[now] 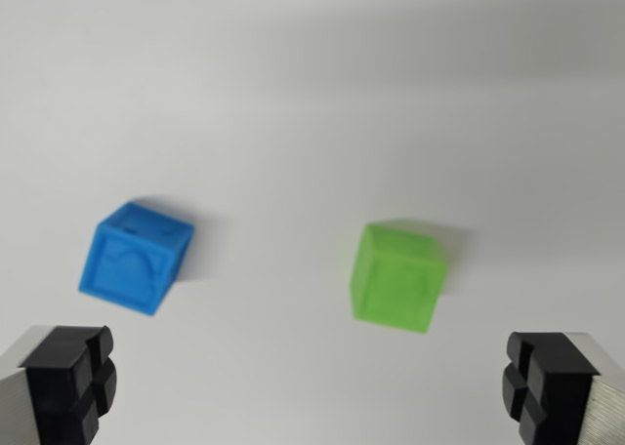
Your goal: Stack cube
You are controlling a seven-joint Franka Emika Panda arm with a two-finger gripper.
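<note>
White tabletop (312,94) fills the whole wrist view, plain and evenly lit, with soft shadows toward its far edge. Next in size is the gripper (312,386), whose two black padded fingers (73,382) sit at the near edge of the picture, one in each bottom corner, spread wide apart with nothing held between them. Both cubes rest on the tabletop beyond the fingers, well apart from each other and not stacked. A green cube (395,276) lies toward the wrist view's right, slightly turned, its raised face pattern blurred. A blue cube (135,258) lies toward the wrist view's left, turned at an angle, with an arch-like relief on its near face.
</note>
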